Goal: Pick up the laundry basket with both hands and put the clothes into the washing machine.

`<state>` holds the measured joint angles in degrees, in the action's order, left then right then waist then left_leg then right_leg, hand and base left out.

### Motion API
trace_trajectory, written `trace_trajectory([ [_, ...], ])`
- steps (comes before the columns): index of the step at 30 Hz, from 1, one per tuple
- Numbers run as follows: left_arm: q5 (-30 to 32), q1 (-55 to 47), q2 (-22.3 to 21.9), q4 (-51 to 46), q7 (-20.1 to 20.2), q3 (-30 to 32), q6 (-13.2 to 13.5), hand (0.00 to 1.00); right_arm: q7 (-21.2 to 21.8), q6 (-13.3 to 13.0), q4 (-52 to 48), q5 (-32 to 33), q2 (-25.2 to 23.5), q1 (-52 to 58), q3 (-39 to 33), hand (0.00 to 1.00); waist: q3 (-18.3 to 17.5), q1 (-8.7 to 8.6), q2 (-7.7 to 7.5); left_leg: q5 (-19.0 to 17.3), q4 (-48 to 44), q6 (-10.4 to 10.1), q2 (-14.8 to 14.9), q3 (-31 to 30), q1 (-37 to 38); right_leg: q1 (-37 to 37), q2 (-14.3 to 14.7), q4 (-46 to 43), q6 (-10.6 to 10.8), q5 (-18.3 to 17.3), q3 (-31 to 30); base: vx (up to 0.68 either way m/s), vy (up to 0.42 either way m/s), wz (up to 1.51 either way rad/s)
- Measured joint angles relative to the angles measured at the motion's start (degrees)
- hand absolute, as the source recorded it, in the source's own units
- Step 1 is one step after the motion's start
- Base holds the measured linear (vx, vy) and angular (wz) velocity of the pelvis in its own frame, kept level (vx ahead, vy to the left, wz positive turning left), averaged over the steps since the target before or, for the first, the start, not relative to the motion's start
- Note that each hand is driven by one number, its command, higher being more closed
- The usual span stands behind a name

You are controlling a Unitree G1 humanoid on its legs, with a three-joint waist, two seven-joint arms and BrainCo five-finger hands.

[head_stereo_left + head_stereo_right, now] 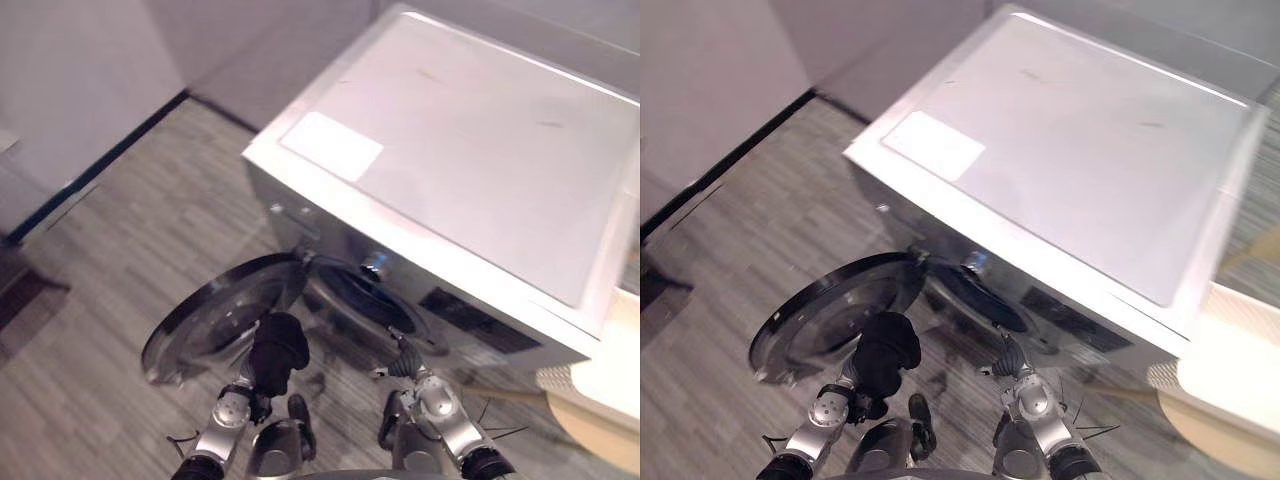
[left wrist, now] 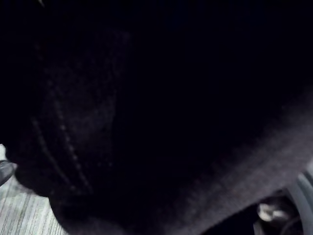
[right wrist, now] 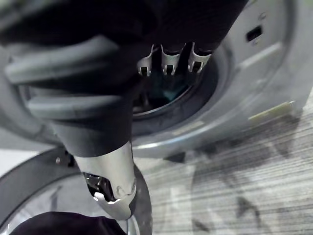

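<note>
Black clothing (image 1: 278,348) hides the left hand (image 1: 250,392) by the open door (image 1: 205,320), its fingers closed on the cloth, while the right hand (image 3: 83,88) is spread at the drum mouth (image 3: 168,95): loading step, probably needing a push inward.

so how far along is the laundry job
Done: the washing machine has its door hanging open. In hand: a black garment covers the left hand, beside the door and outside the drum; the right hand is open, held toward the drum mouth. Left: getting the garment inside the drum.
</note>
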<state>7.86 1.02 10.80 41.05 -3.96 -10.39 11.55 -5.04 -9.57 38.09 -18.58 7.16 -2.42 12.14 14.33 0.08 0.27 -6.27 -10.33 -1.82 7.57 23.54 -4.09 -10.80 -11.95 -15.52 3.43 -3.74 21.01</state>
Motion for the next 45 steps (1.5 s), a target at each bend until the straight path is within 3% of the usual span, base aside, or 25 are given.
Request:
trace_trajectory([
  [4,1.9,0.0,-0.9,0.0,0.2,1.3,0.1,1.00,0.0,0.0,0.2,1.3,0.8,0.3,-0.5,0.00,0.0,-0.92,0.28,-2.5,-6.6,-2.7,4.6,4.5,-0.2,-1.9,4.2,0.9,-0.6,-0.3,-6.6,0.07,-0.125,-1.07],
  [6,-0.1,-0.2,-2.9,0.0,0.3,1.9,0.0,1.00,-0.1,0.2,1.6,3.1,2.2,0.8,-0.9,0.00,0.5,-0.95,1.08,-2.9,-20.8,-2.5,8.3,-0.4,-5.1,-2.2,6.1,0.5,-1.3,-0.2,-10.8,0.09,-0.136,-1.02],
  [7,-1.7,-0.4,-3.6,0.0,0.2,2.1,0.0,1.00,-0.2,0.3,1.7,3.8,2.6,1.1,-0.9,0.00,0.7,-0.91,1.55,-2.9,-24.4,-2.3,8.4,-4.0,-7.0,-2.3,6.5,0.1,-1.6,-0.2,-12.0,0.10,-0.035,-0.96],
  [9,-4.2,-0.3,-4.5,0.0,0.1,2.0,0.1,1.00,-0.6,1.1,1.8,4.7,3.5,1.2,-3.0,0.00,1.2,-1.09,2.25,-6.5,-24.1,-3.7,6.2,-12.9,-8.5,-3.2,7.0,-0.8,-1.7,-0.1,-15.4,0.09,0.073,-0.96],
  [12,-5.7,0.8,-4.4,-0.5,-0.5,2.0,0.2,1.00,-2.3,1.1,2.2,5.8,4.8,0.4,-4.6,0.00,2.1,-1.86,3.50,-5.8,-15.4,-4.8,5.1,-15.8,-9.4,-8.5,8.1,-5.5,-1.0,-0.4,-19.1,0.01,0.130,-0.90],
  [13,-6.1,2.1,-3.9,-0.6,-1.3,1.9,0.1,1.00,-2.6,1.1,2.3,6.3,5.1,-0.7,-5.5,0.00,3.0,-2.09,2.88,-7.9,-15.4,-5.5,4.5,-15.2,-9.6,-12.3,7.8,-9.2,0.1,-1.2,-21.1,-0.08,0.200,-0.73],
  [14,-6.4,4.7,-3.4,-0.6,-1.7,1.8,0.1,1.00,-2.8,1.1,2.1,6.8,4.9,-1.8,-6.6,0.00,5.1,-2.88,1.96,-8.2,-16.8,-5.1,3.0,-14.4,-11.2,-14.8,6.4,-11.8,0.6,-1.5,-21.3,-0.10,0.156,-0.38],
  [16,-8.0,8.7,-3.3,-1.9,-2.6,1.3,0.0,1.00,-3.1,1.2,1.7,7.0,5.0,-2.8,-7.8,0.00,8.9,-2.66,1.71,-9.1,-22.1,-4.1,2.1,-13.3,-14.4,-18.0,4.9,-15.7,0.7,-1.6,-21.9,-0.19,0.132,-0.12],
  [19,-8.5,10.3,-3.3,-7.0,-3.9,1.1,0.1,1.00,-3.8,1.2,-0.2,8.9,4.4,-3.2,-8.4,0.00,10.5,-2.50,1.94,-13.5,-31.7,-2.8,2.9,-12.9,-21.7,-24.3,4.8,-21.9,2.2,-3.6,-23.1,-0.19,0.080,-0.13],
  [20,-8.5,11.7,-3.3,-8.9,-4.1,1.1,0.1,1.00,-4.2,1.1,-2.4,10.3,4.1,-3.0,-9.6,0.00,11.5,-2.48,1.88,-16.6,-36.4,-1.9,3.9,-13.2,-24.7,-27.4,4.6,-26.4,2.6,-5.1,-23.1,-0.27,0.078,0.06],
  [23,-8.5,15.2,-4.2,-13.7,-5.2,1.1,0.1,1.00,-5.4,1.1,-8.4,14.2,3.6,-2.3,-12.2,0.00,13.1,-2.55,0.96,-20.8,-47.0,-1.3,4.4,-14.8,-33.9,-35.7,2.8,-35.7,2.7,-8.9,-22.8,-0.26,0.042,0.20],
  [28,-12.8,19.0,-6.2,-22.2,-7.6,2.9,0.1,1.00,-7.1,0.9,-13.5,19.8,0.5,-4.5,-14.4,0.00,15.5,-2.27,0.76,-22.8,-57.9,-0.8,6.1,-17.1,-46.8,-46.9,2.7,-45.0,2.9,-10.6,-22.6,-0.18,-0.019,0.14],
  [34,-26.0,29.9,-8.1,-27.7,-10.7,8.0,0.5,1.00,-7.4,-1.4,-18.5,27.1,0.2,-7.9,-18.0,0.00,16.3,-2.41,-0.04,-25.1,-71.1,-1.4,6.6,-20.7,-61.5,-60.9,2.0,-58.5,2.4,-13.7,-22.8,-0.08,-0.052,0.12],
  [38,-32.3,39.3,-5.2,-27.7,-13.7,11.2,0.7,1.00,-7.2,-1.8,-22.8,29.3,0.1,-8.7,-18.5,0.00,16.8,-2.94,-0.99,-25.6,-76.5,-1.8,6.9,-22.6,-67.5,-66.7,2.1,-64.4,1.8,-15.2,-22.7,-0.05,-0.063,0.07],
  [42,-37.9,54.0,2.7,-26.2,-17.3,12.9,0.8,1.00,-7.0,-3.4,-27.1,30.1,0.1,-8.7,-18.6,0.00,17.1,-4.34,-1.66,-25.7,-79.0,-2.3,7.5,-23.7,-73.1,-71.9,2.2,-66.8,1.4,-15.4,-22.2,-0.04,-0.043,0.00],
  [45,-42.9,66.0,6.4,-19.9,-17.6,12.6,1.2,1.00,-5.9,-3.9,-28.4,30.6,-0.1,-9.5,-18.5,0.00,17.1,-5.57,-1.70,-25.5,-80.1,-2.3,7.5,-24.9,-76.1,-74.1,2.2,-67.6,1.3,-15.4,-21.3,-0.01,-0.010,0.01],
])
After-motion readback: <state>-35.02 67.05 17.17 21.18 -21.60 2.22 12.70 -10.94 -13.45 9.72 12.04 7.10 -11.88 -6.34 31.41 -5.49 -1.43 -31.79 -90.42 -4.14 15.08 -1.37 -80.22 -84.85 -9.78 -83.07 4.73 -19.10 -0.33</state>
